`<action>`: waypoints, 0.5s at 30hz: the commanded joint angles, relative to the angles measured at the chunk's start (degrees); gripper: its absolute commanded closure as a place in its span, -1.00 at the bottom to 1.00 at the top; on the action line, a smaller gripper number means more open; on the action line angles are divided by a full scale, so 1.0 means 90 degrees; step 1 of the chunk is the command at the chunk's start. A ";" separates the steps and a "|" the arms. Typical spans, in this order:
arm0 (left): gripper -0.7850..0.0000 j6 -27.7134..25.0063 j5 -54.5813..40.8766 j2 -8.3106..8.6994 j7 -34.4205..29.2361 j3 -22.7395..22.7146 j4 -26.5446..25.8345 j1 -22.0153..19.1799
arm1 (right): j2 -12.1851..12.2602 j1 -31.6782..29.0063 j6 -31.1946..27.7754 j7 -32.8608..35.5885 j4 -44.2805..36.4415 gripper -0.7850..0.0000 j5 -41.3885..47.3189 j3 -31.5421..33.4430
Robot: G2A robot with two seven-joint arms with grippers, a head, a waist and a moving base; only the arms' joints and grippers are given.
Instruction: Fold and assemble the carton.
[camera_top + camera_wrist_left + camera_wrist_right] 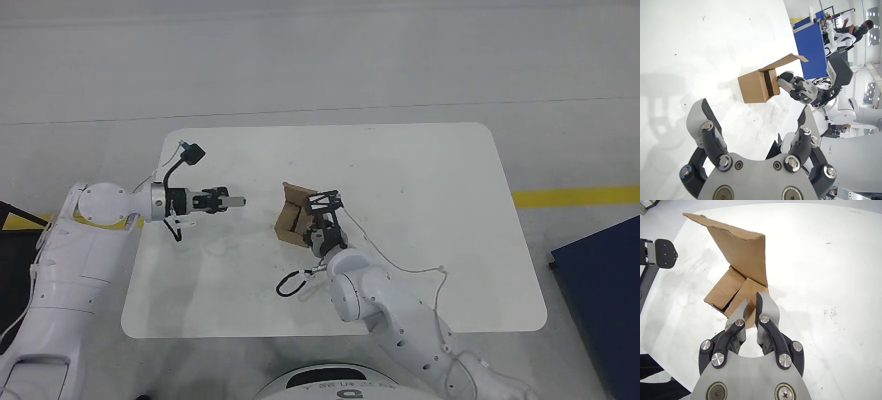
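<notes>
Clamping one flap of the carton (293,213) mid-table with the right gripper (753,301), top flap raised. Holds the left gripper (754,108) released and apart, bare table (430,170) between. Leaves all table edges well clear.

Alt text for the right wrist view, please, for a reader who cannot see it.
The right gripper is shut on a side flap of the brown carton. The carton lies on a white table with its open end toward the camera and one long flap raised above it.
</notes>
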 commanded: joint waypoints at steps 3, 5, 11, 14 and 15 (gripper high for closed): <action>-1.00 -0.0066 -0.0060 0.0029 -0.0043 -0.0058 0.0087 -0.0022 | -0.0070 0.0100 0.0060 0.0162 0.0101 0.60 0.0033 -0.0117; -1.00 -0.0106 -0.0090 0.0038 -0.0058 -0.0066 0.0130 -0.0038 | -0.0113 0.0171 0.0106 0.0171 0.0186 0.40 0.0054 -0.0165; -1.00 -0.0236 -0.0170 0.0051 -0.0066 -0.0032 0.0241 -0.0058 | -0.0207 0.0357 0.0269 0.0370 0.0389 0.32 -0.0066 -0.0240; -1.00 -0.0290 -0.0197 0.0052 -0.0033 0.0006 0.0291 -0.0044 | -0.0249 0.0431 0.0301 0.0543 0.0419 0.66 -0.0141 -0.0292; -1.00 -0.0302 -0.0211 0.0052 -0.0016 0.0016 0.0306 -0.0040 | -0.0261 0.0451 0.0289 0.0603 0.0435 0.90 -0.0141 -0.0300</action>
